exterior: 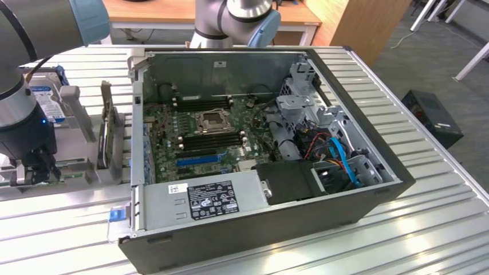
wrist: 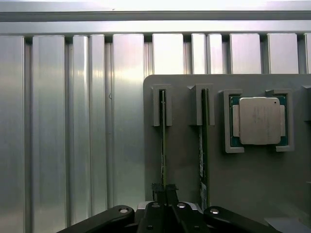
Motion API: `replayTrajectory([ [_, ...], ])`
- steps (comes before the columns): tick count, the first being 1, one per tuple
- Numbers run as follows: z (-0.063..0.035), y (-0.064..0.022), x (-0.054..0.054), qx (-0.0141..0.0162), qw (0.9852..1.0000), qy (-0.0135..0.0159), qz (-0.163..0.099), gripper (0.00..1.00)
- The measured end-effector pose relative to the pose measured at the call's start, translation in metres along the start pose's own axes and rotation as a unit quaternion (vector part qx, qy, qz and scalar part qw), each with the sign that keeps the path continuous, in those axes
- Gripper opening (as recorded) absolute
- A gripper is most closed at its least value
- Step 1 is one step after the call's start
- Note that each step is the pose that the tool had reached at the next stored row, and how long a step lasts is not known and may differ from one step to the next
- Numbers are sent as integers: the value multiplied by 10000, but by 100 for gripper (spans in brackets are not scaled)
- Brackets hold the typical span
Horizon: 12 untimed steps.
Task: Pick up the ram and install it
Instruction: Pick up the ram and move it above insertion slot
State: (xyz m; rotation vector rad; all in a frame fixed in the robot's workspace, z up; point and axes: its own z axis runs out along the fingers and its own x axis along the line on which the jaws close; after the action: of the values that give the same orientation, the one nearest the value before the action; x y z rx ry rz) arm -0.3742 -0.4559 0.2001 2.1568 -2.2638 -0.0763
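Observation:
Two ram sticks stand on edge in slots of a grey holder [wrist: 184, 160]. My gripper [wrist: 164, 190] is down over the first ram [wrist: 163, 131], its dark fingertips pressed against both sides of the thin green edge. The second ram [wrist: 203, 145] stands in the neighbouring slot, untouched. In the exterior view the gripper [exterior: 34, 172] is low over the holder [exterior: 80, 169] at the exterior view's left, beside the open computer case [exterior: 267, 229]. The motherboard's dark memory slots [exterior: 208, 140] lie inside the case, near the processor socket [exterior: 212, 120].
A processor chip [wrist: 260, 121] sits in a pocket of the holder. A hard drive with a blue-white label [exterior: 46, 100] and a tall green card [exterior: 109, 134] stand upright between the arm and the case wall. A ribbed metal table [exterior: 428, 229] carries everything.

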Motion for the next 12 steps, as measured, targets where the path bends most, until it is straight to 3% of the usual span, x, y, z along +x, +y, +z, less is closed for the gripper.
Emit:
replayTrajectory([
  [12, -87, 4, -2, -1, 10000, 2, -26, 12],
])
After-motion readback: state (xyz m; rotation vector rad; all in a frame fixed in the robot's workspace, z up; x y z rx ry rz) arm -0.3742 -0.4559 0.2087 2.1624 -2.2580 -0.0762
